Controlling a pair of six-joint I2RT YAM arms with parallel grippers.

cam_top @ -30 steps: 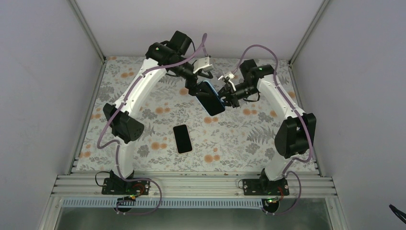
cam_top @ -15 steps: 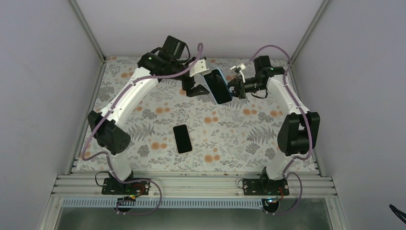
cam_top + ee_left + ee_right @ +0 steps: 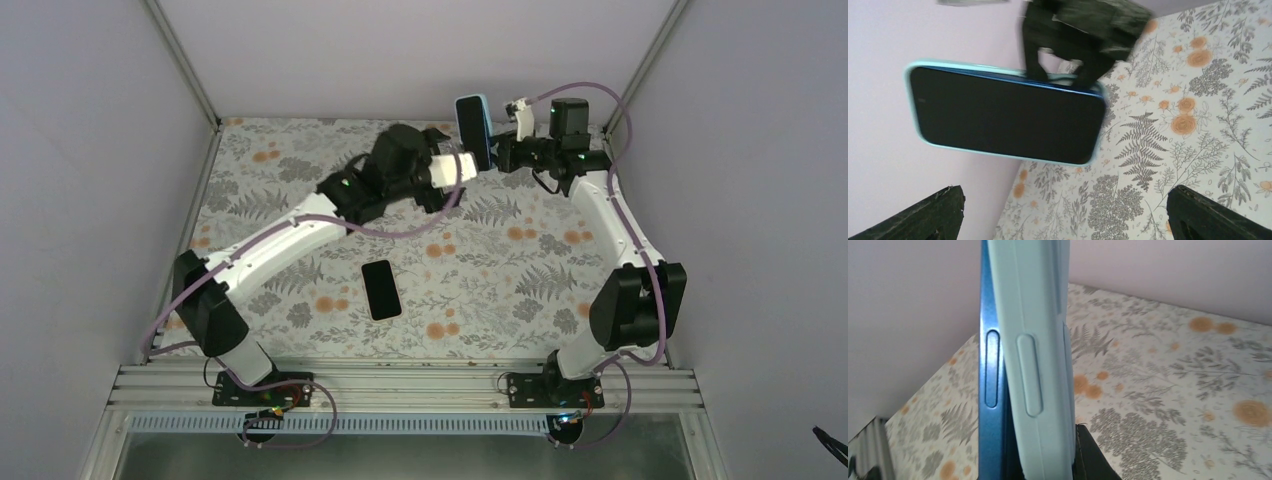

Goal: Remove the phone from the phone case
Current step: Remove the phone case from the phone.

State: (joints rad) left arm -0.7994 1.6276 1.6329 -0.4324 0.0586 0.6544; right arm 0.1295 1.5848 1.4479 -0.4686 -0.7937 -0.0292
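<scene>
the right pincer (image 3: 499, 156) is clamped on the phone case (image 3: 1034, 365), raised above the surface (image 3: 500, 262); one edge of the phone (image 3: 991, 370) is seen freed. the left pincer (image 3: 1068, 212) is spread, empty; full separation is judged outstanding.

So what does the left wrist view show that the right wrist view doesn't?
Only left wrist: the phone screen-on, dark and pale-rimmed, with the right end effector clamped on its upper long edge and the left end effector open below it. Only right wrist: the phone edge-on, its blue side and button standing beside the button cover of the case, so that edge looks out of the case. Both: the phone held off the floral table.
</scene>
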